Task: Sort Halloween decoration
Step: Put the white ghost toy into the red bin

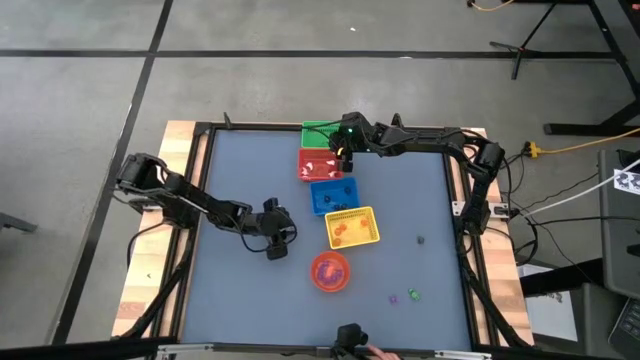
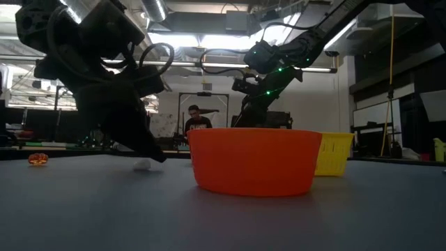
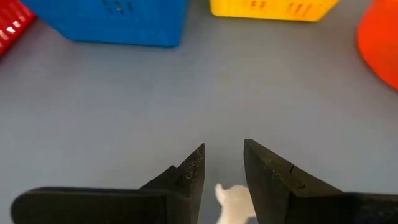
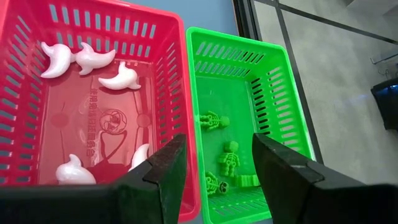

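My left gripper slants down at the table's middle left, shut on a small white trinket. My right gripper hangs open over the far baskets, above the wall shared by the red basket and the green basket, with nothing between its fingers. Several white ghost trinkets lie in the red basket and green skeleton trinkets in the green one. Loose trinkets lie on the table at the near right and at the right. My left gripper has the white trinket between its two fingers, back from their tips. The fingers come at it slanting down from the table's left. In the low view the trinket sits at the fingertips close to the table; whether it is lifted clear cannot be told.
A blue basket and a yellow basket stand in a row toward the near side, with a round red-orange bowl in front of them. A small orange trinket lies apart on the table. A person stands in the room behind.
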You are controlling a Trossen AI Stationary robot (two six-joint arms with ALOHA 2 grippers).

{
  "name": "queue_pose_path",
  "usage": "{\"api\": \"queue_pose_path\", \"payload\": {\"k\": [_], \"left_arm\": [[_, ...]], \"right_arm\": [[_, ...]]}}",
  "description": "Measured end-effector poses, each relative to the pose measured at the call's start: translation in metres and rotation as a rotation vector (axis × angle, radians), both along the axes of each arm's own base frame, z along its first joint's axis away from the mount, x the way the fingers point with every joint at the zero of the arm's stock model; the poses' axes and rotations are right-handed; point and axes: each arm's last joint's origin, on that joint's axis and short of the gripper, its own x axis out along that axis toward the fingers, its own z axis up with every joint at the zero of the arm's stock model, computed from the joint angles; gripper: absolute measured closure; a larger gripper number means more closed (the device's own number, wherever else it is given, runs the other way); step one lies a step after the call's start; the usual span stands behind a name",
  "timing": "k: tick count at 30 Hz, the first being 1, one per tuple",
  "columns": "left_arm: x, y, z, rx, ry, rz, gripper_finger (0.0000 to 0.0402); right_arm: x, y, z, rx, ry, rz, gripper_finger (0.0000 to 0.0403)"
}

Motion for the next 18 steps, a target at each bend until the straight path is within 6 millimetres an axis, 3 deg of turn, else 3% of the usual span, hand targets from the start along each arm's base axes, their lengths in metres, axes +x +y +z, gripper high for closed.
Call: {"api": "queue_pose_path", "payload": {"k": [8, 18], "left_arm": [[0.001, 0.004, 0.003, -0.072, -0.001, -0.043, 0.0306], [-0.008, 0.006, 0.032, -0.115, -0.044, -0.079, 0.0306]], "right_arm": [[0.0, 0.0, 0.0, 0.001, 0.001, 0.0, 0.0221], [0.0, 0.0, 0.0, 0.001, 0.001, 0.0, 0.0221]]}}
